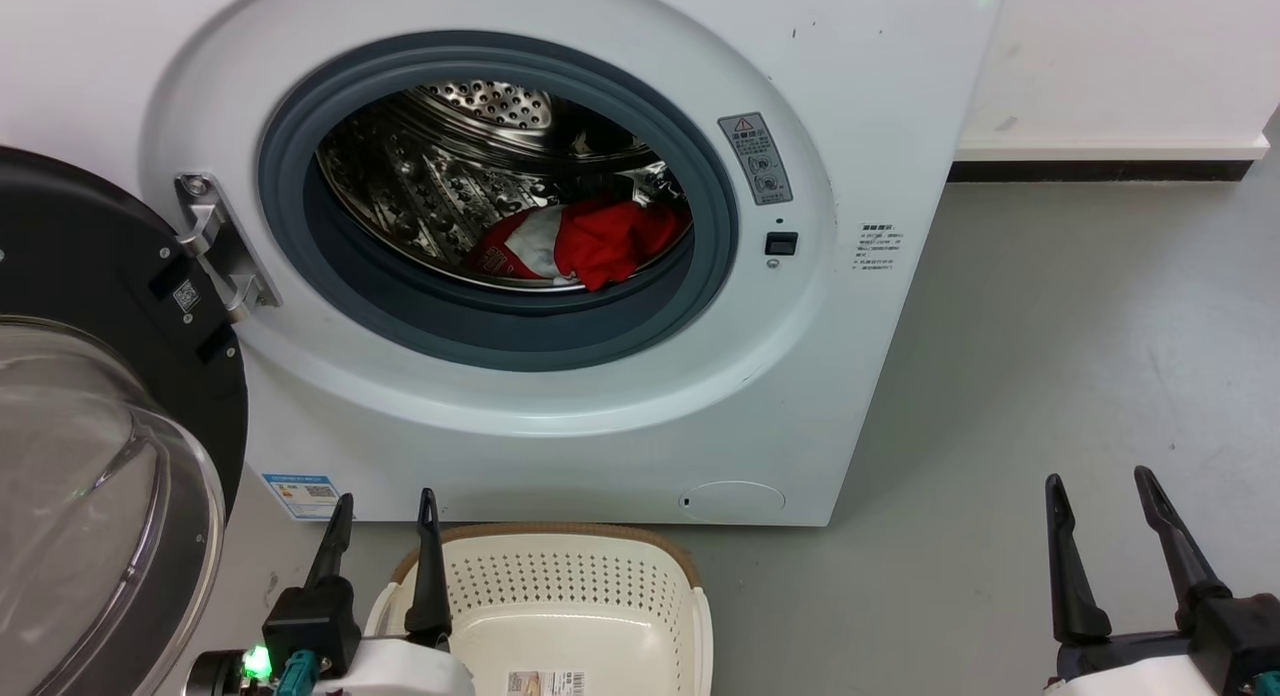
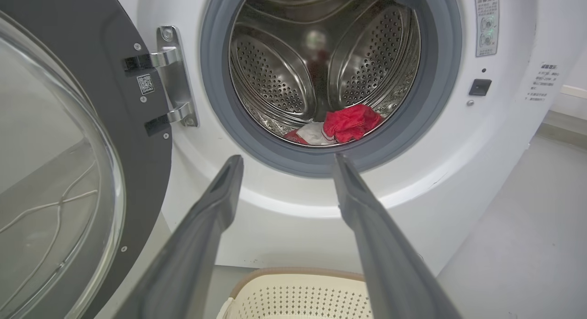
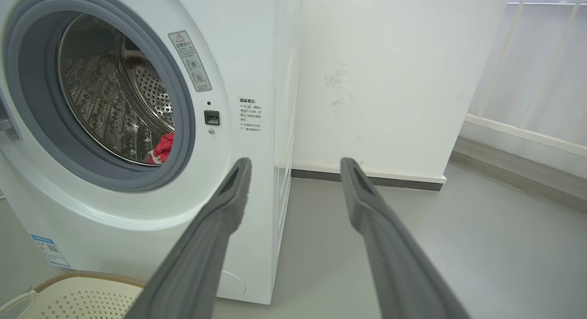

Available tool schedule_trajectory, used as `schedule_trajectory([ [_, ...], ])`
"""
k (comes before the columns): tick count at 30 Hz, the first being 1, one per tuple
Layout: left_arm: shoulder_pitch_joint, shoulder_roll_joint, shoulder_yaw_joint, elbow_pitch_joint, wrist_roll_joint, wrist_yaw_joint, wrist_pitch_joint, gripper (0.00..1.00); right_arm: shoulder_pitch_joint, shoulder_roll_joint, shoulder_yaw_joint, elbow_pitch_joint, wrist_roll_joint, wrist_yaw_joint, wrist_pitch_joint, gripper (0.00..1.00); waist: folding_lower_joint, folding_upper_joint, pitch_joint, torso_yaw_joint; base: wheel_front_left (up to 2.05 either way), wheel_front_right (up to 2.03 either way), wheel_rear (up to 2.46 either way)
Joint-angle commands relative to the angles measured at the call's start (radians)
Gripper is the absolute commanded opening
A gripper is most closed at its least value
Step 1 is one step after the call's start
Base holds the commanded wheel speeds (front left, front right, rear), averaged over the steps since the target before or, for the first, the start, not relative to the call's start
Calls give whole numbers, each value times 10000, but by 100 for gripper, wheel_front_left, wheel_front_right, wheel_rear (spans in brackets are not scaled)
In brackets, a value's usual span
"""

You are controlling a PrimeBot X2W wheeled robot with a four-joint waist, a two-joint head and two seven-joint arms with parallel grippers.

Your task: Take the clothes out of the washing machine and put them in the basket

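- The washing machine (image 1: 880, 96) is standing on the grey floor (image 1: 1050, 356), with its glass door (image 1: 90, 276) hanging open at 9 o'clock of the porthole.
- The clothes (image 1: 600, 241), red with a white patch, are lying bunched at the bottom of the steel drum (image 1: 450, 176), toward 5 o'clock of the opening.
- The basket (image 1: 570, 576) is sitting on the floor just in front of the machine, at 6 o'clock in the head view.
- The left pincer (image 1: 387, 494) is hovering at 7 o'clock, released and gripping nothing. It is pointing at the porthole, one finger crossing the basket's rim.
- The right pincer (image 1: 1097, 473) is hovering at 4 o'clock over the floor, released and gripping nothing. It is pointing past the machine's right edge.
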Motion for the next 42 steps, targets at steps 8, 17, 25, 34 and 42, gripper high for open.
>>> schedule_trajectory([
  [8, -1729, 27, 33, 1510, 181, -747, -28, 100, -264, -24, 152, -80, -21, -3, -28, 100, 0, -1, 422, -110, 0, 0, 0],
  [17, -5291, 501, -94, 4733, 596, -1120, -28, 100, -976, -17, 452, -182, -81, -5, -27, 100, 0, -1, 1625, -775, 0, 0, 0],
  [25, -9027, 1170, -365, 7744, 818, -1411, 249, 100, -1916, -11, 646, -314, 162, -5, -27, 100, 0, -1, 3314, -1511, 0, 0, 0],
  [34, -12213, 1813, -652, 9518, 899, -1696, 1478, 100, -2850, -4, 891, -419, 590, -5, -27, 100, 0, -1, 4972, -2188, 0, 0, 0],
  [42, -14307, 2580, -1015, 10651, 825, -1883, 3111, 100, -3416, -6, 1334, -541, 1032, -5, -27, 100, 0, -1, 6066, -2934, 0, 0, 0],
])
